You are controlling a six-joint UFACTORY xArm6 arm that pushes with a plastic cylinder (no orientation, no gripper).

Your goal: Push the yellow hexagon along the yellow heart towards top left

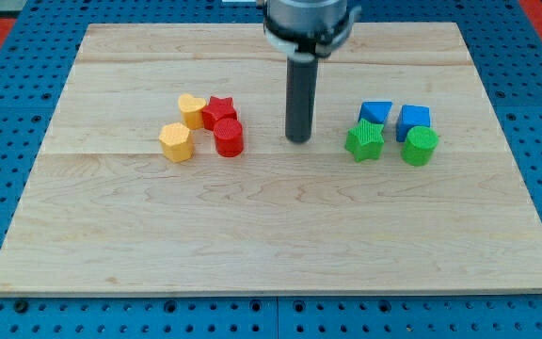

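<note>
The yellow hexagon point(175, 142) sits left of the board's middle. The yellow heart point(192, 109) is just above and right of it, touching or nearly touching. A red star point(219, 111) is next to the heart on its right, and a red cylinder point(229, 137) sits below the star, right of the hexagon. My tip point(298, 140) rests on the board near the centre, about 70 px right of the red cylinder and well right of the yellow hexagon, touching no block.
On the right is a cluster: a blue block point(375, 114), a blue cube point(413, 121), a green star point(365, 142) and a green cylinder point(421, 146). The wooden board point(271, 245) lies on a blue pegboard surface.
</note>
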